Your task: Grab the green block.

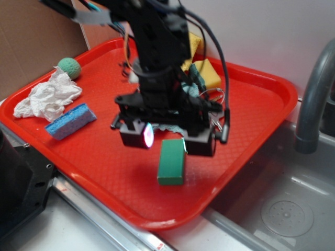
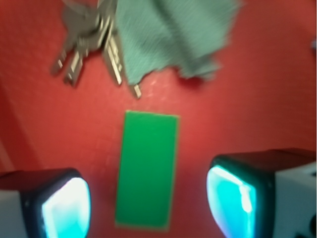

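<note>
The green block [image 1: 171,161] is a small dark-green brick lying flat on the red tray [image 1: 99,162], near its front right. My gripper [image 1: 167,140] hangs above the block, jaws wide open and empty. In the wrist view the green block [image 2: 147,169] lies lengthwise between my two glowing fingers [image 2: 67,208], with a clear gap on each side. My gripper [image 2: 148,208] is centred over the block's near half. I cannot tell how high the fingers are above the tray.
A blue sponge [image 1: 70,121], crumpled white paper [image 1: 48,97] and a small green ball [image 1: 69,67] lie at the tray's left. A yellow sponge [image 1: 207,73], teal cloth [image 2: 173,34] and keys [image 2: 91,39] lie behind the gripper. A steel sink [image 1: 282,204] and faucet [image 1: 314,99] are on the right.
</note>
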You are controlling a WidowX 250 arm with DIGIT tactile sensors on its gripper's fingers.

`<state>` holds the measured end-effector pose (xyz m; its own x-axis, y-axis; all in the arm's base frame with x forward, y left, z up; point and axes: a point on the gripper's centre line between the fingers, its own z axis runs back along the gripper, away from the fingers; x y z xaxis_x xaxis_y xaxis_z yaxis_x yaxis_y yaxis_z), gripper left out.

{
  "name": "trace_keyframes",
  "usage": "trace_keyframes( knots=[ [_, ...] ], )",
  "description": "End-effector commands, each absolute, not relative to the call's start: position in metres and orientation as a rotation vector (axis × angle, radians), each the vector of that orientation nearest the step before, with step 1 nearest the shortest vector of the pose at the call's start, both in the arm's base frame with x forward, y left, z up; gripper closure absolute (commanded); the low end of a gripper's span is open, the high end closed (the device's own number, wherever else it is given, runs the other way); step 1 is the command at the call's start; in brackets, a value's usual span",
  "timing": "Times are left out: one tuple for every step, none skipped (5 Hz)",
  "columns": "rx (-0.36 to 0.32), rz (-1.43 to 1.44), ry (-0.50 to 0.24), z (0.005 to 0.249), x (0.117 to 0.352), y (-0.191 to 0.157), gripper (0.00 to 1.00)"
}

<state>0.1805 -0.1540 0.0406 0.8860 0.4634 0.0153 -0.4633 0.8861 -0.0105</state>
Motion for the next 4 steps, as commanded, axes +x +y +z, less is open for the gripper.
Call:
trace_keyframes(
  knots=[
    [-0.051,0.461,0.021,-0.003,0.137,-0.153,0.54],
    [-0.065,0.393,0.015,0.03,0.184,-0.134,1.0],
    [-0.146,0.147,0.036,0.078,0.209,-0.108,1.0],
    [-0.099,0.057,-0.002,0.131,0.235,-0.084,1.0]
  ],
)
